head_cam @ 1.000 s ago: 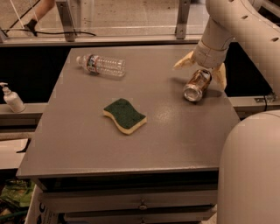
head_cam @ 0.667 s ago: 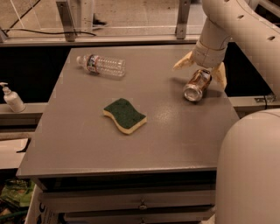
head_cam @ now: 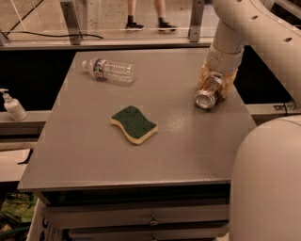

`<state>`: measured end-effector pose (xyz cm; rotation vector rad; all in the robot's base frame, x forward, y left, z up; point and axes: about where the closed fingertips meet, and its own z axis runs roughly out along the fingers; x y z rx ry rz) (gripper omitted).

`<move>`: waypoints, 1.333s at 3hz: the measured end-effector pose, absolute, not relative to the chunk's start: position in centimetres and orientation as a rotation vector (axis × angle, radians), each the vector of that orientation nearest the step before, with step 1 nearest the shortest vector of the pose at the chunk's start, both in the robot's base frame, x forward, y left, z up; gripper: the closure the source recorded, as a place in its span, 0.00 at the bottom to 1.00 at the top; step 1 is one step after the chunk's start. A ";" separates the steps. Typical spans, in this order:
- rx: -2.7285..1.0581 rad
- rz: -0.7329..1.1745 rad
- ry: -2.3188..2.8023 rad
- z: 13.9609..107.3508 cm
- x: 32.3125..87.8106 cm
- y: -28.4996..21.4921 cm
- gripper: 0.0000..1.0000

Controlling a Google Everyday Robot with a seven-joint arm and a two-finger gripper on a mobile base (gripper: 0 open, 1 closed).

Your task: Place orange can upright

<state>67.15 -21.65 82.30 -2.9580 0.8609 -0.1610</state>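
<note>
As we looked from the near edge toward the far one, we first saw the robot's big white body (head_cam: 268,183), low down and on our side of the fingers. Under the grey table (head_cam: 94,155) there was a drawer (head_cam: 141,215) with a small knob. On the table top lay a green sponge (head_cam: 134,124) with a yellow underside. It was flat, well apart from the fingers, off to their left as we saw it and closer to us. Farther back, near the right edge of the table, the gripper (head_cam: 212,90) came down from the white arm (head_cam: 244,28). Its yellowish fingers (head_cam: 227,84) were closing on the orange can (head_cam: 207,96), one on each side. The can was tilted, not upright, with its silver end turned toward us and low by the table top. A clear water bottle (head_cam: 109,70) lay on its side far to the left of the fingers and a bit farther back. A white pump bottle (head_cam: 12,106) stood off the table, farther left again. Behind the fingers, past the table, we saw a person's legs (head_cam: 146,12).
</note>
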 end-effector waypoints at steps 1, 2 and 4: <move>-2.962 -0.157 0.888 82.6 66.8 -21.7 0.64; -2.955 -0.152 0.903 83.0 66.3 -21.8 0.88; -2.871 -0.122 0.751 85.0 65.9 -20.0 1.00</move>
